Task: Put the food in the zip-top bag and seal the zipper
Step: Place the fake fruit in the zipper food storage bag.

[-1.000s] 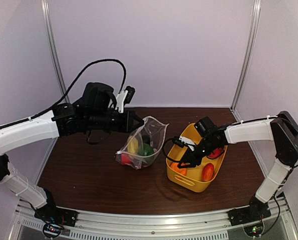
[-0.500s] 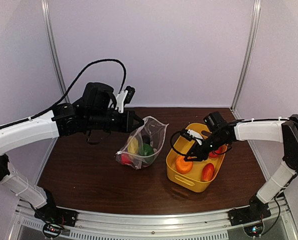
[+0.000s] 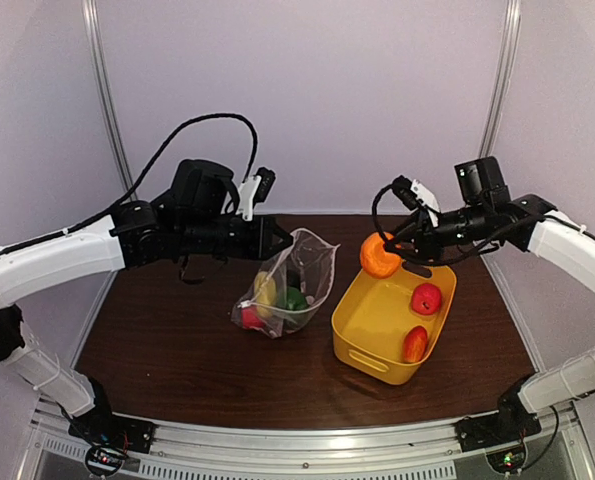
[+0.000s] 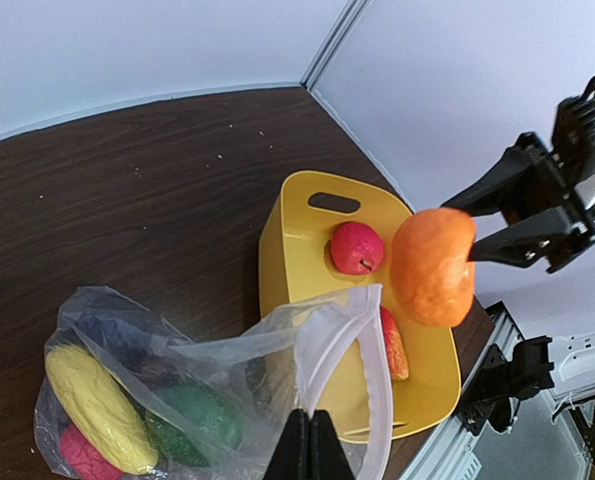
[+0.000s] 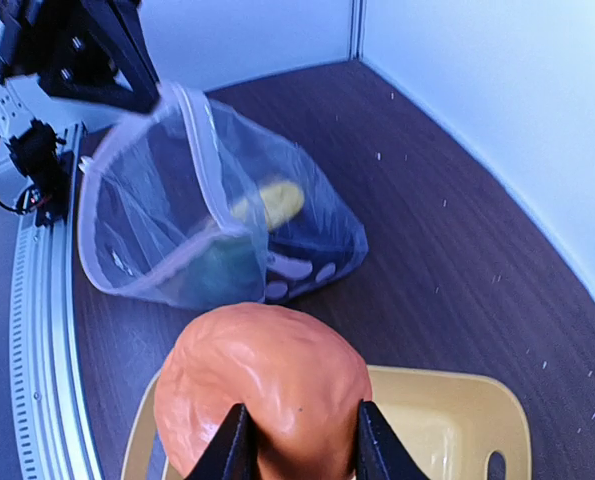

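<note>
Zip-top bag [image 3: 289, 280] and a yellow tub [image 3: 362, 350] sit side by side, not touching, on one dark table [image 3: 167, 340], the bag to the left. The tub holds two pieces of food: a red fruit [image 3: 427, 298] and an orange-red piece [image 3: 414, 343] nearer its front. The bag stands slumped with its mouth lifted open. Three pieces show clearly through the plastic: one yellow [image 3: 265, 290], one green [image 3: 294, 298] and one pink-red [image 3: 250, 318]. A dark shape beside them is too dim to name. Two arms reach in. The left tool [image 4: 310, 445] has its fingers pressed together on the bag's rim, by the whitish zipper [image 4: 322, 345], holding that edge up. The right tool [image 5: 297, 440] is clamped on a single orange fruit [image 3: 379, 255], held in the air over the tub's far left rim, near the bag's mouth but apart from it.
</note>
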You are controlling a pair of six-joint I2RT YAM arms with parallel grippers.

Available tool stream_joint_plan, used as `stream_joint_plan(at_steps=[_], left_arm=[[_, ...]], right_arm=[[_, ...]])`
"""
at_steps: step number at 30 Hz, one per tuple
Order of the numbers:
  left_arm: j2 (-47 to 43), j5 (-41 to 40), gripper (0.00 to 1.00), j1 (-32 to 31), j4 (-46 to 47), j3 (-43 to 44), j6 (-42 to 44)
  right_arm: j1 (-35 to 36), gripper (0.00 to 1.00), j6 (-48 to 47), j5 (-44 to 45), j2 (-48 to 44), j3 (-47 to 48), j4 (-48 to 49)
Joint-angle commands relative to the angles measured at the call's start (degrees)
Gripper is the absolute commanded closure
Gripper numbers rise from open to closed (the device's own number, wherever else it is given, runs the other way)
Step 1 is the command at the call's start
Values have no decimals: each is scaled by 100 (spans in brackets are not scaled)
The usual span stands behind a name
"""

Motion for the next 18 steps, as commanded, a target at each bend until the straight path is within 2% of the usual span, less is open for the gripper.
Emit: stream_joint_plan(at_steps=[1,4,12,18], left_arm=[[136,76,100,19,126,206,21],[149,126,100,21,141,226,-13],[40,45,100,21,68,193,-136],[72,90,100,20,73,259,-181]], right_arm=[[71,71,792,-747,-41,686,115],[371,71,1155,-992,62,1124,366],[1209,71,736,-723,707,1675,51],[1920,71,340,11,1218,2179,-321]])
